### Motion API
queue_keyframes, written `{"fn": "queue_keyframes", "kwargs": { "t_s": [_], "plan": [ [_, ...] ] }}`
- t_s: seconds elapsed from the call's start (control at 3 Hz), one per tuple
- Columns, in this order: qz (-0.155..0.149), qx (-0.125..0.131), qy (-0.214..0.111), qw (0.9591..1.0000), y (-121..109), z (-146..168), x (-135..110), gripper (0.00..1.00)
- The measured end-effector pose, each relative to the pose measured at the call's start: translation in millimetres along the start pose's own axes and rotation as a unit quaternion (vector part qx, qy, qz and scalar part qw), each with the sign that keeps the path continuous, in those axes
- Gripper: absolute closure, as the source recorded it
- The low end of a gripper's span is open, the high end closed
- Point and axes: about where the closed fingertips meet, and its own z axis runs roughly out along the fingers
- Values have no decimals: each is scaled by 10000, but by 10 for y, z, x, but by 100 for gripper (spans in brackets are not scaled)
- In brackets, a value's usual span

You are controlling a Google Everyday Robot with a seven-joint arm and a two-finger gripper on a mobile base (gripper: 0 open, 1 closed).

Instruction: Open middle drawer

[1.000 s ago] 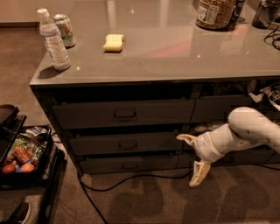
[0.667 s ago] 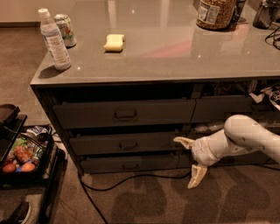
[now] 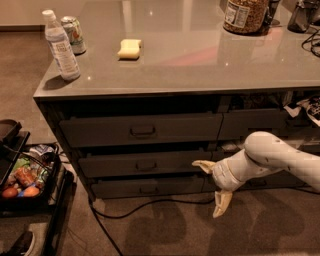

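Observation:
The middle drawer point(image 3: 140, 164) is a wide dark grey front with a small loop handle point(image 3: 145, 165) at its centre, set between a taller top drawer point(image 3: 142, 129) and a slim bottom drawer point(image 3: 145, 188). It looks shut or nearly so. My gripper point(image 3: 212, 187) is at the end of the white arm coming from the right, in front of the drawers' right end, level with the middle and bottom drawers. Its two pale fingers are spread wide apart, one pointing left point(image 3: 201, 165), one pointing down point(image 3: 221, 204). It holds nothing and is well right of the handle.
The grey counter point(image 3: 200, 65) carries a water bottle point(image 3: 60, 46), a can point(image 3: 73, 34), a yellow sponge point(image 3: 129, 49) and a jar point(image 3: 245, 15). A black cable point(image 3: 150, 204) runs on the floor under the drawers. A cart with snacks point(image 3: 25, 177) stands at left.
The arm and gripper have shifted slightly left, toward the drawer stack. The drawers have not moved.

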Motion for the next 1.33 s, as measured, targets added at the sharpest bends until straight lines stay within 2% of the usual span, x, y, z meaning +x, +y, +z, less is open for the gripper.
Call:
{"fn": "queue_keyframes", "kwargs": {
  "t_s": [0.33, 0.67, 1.0, 1.33],
  "plan": [
    [0, 0, 0, 10000, 0, 0, 0, 0],
    [-144, 457, -85, 9988, -53, 91, 13, 0],
    [-359, 1185, -64, 9923, -238, 244, 19, 0],
    [-353, 1468, 69, 9885, -400, 212, 67, 0]
  ]
}}
